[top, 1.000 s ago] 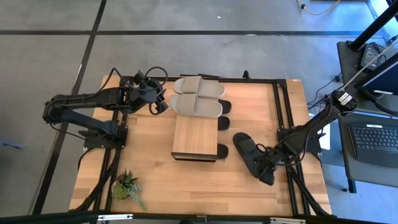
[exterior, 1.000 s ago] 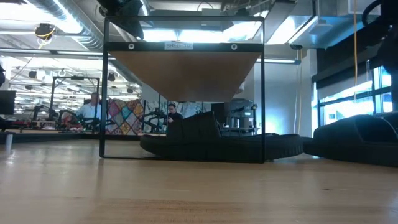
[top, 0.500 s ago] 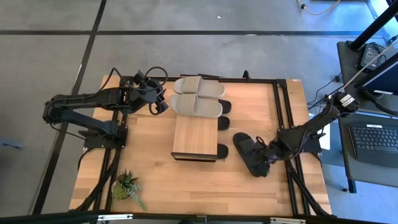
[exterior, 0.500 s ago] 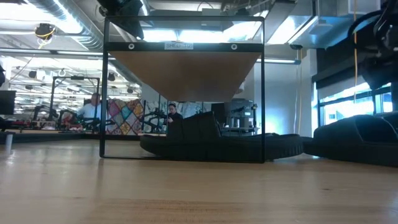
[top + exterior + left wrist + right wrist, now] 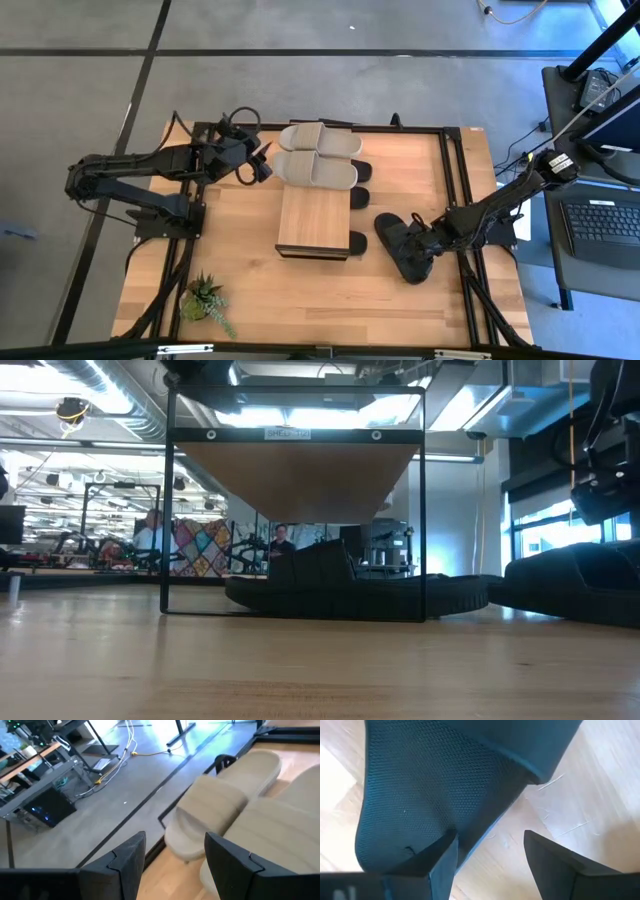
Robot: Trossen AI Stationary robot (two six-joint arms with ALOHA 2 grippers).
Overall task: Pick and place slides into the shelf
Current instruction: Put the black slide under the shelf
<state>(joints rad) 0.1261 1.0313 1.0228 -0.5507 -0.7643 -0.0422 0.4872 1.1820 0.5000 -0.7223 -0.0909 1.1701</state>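
While most slides already sit at the shelf, the state is this:
Done: two beige slides (image 5: 318, 155) lie on the shelf (image 5: 312, 222) top; black slides (image 5: 360, 185) show under it.
Left: one black slide (image 5: 402, 246) on the table, right of the shelf.
Right gripper (image 5: 428, 243): low over that slide, jaws spread, nothing held.
Left gripper (image 5: 258, 160): open and empty, beside the beige pair.
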